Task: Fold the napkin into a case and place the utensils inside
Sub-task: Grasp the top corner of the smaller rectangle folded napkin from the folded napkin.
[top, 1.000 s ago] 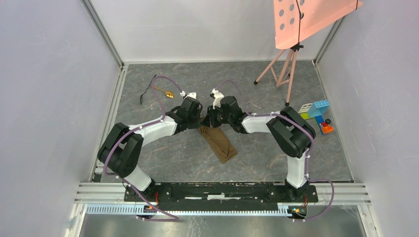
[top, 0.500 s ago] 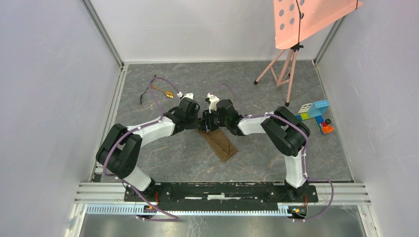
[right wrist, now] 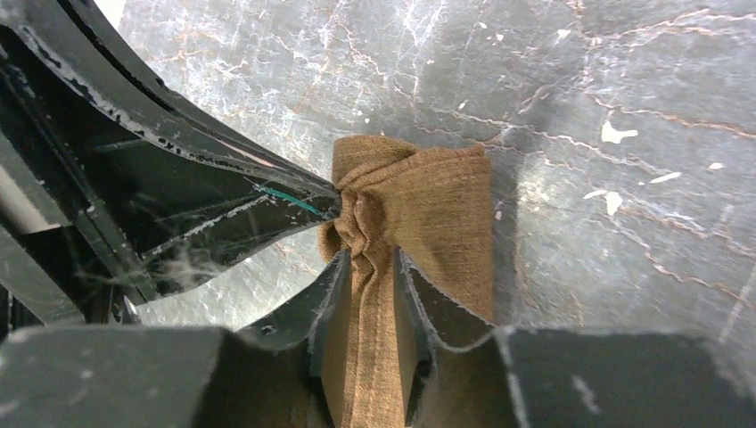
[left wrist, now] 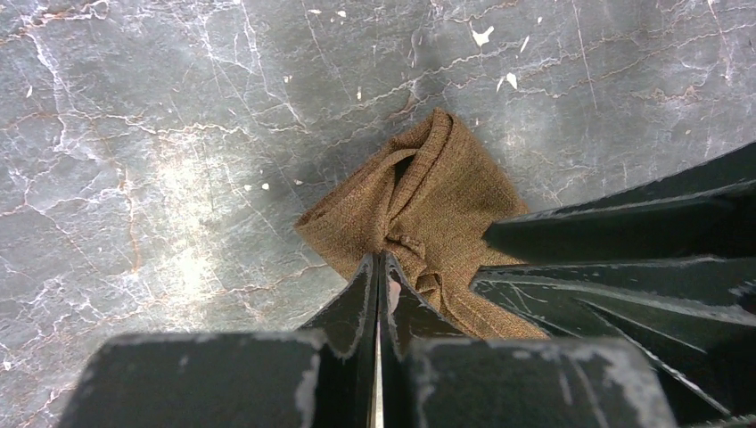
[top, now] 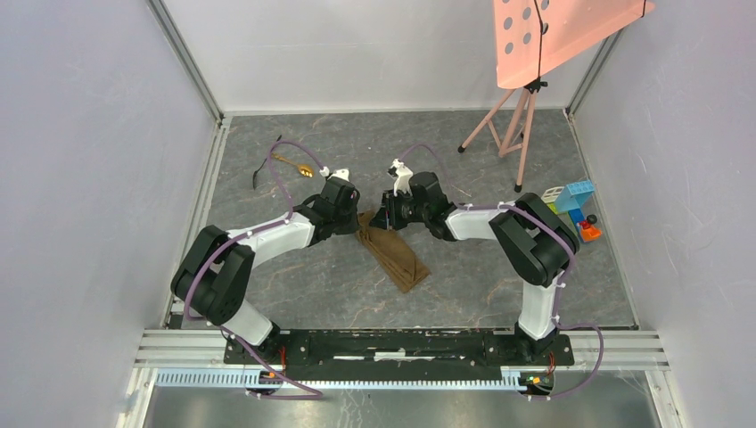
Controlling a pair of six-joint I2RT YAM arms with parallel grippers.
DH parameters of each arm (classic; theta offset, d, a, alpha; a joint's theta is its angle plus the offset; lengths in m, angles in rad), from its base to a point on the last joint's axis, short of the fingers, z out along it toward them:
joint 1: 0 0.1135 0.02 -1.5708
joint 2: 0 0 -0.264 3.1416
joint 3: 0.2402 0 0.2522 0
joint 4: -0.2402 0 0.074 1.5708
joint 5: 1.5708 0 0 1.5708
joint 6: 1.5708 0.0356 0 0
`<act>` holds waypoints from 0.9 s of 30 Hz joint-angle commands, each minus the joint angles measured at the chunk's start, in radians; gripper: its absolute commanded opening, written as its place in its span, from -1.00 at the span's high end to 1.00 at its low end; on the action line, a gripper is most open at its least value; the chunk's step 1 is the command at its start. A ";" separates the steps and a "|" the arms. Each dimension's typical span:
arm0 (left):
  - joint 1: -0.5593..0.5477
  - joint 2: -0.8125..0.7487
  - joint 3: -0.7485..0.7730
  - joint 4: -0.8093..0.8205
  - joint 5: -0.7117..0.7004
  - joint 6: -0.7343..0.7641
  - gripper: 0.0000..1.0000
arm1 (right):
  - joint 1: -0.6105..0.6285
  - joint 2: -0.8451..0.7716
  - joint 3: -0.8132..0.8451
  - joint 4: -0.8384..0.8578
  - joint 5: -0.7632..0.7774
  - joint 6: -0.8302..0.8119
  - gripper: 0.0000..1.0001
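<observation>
The brown napkin (top: 395,257) lies as a narrow oblong case slanting toward the near right, mid-table. Its far end (left wrist: 419,201) is bunched up between both grippers. My left gripper (left wrist: 382,259) is shut, its tips pinching the puckered cloth. My right gripper (right wrist: 372,257) is slightly open over the napkin (right wrist: 419,201), holding nothing. From above, the left gripper (top: 358,218) and right gripper (top: 382,219) almost touch. The utensils lie at the far left: a gold spoon (top: 301,167) and a thin black utensil (top: 259,173).
Coloured toy blocks (top: 571,207) sit at the right edge. A pink tripod stand (top: 515,134) carrying a pink perforated board (top: 553,36) stands at the back right. Walls and metal rails enclose the grey marble table (top: 464,276).
My right wrist swung left, then back to the right and farther from me. The napkin's far end is now spread wider and bunched. The left arm hardly moved.
</observation>
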 commanded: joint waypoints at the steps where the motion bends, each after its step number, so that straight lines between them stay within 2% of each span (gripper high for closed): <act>1: -0.004 -0.035 0.006 0.035 0.018 -0.029 0.95 | 0.017 0.046 0.044 0.084 -0.044 0.043 0.48; 4: -0.006 -0.034 0.010 0.037 0.028 -0.026 0.95 | 0.038 0.089 0.062 0.116 -0.041 0.071 0.60; 10: -0.003 -0.009 0.025 0.022 0.041 -0.046 0.95 | 0.100 0.232 0.178 0.113 -0.005 0.072 0.66; 12: 0.005 -0.007 0.020 0.020 0.053 -0.042 0.95 | 0.085 0.235 0.178 0.049 0.023 0.036 0.62; 15: 0.007 -0.041 -0.002 0.023 0.043 -0.037 0.95 | 0.022 0.150 0.042 0.158 -0.027 0.075 0.47; 21: 0.011 -0.045 -0.001 0.016 0.028 -0.027 0.95 | -0.032 0.040 0.017 0.118 -0.111 0.052 0.27; 24: 0.010 -0.040 0.004 0.017 0.029 -0.026 0.95 | -0.037 0.039 0.027 0.116 -0.103 0.052 0.30; 27: 0.011 -0.038 0.008 0.018 0.038 -0.022 0.95 | -0.034 0.080 0.057 0.119 -0.112 0.065 0.54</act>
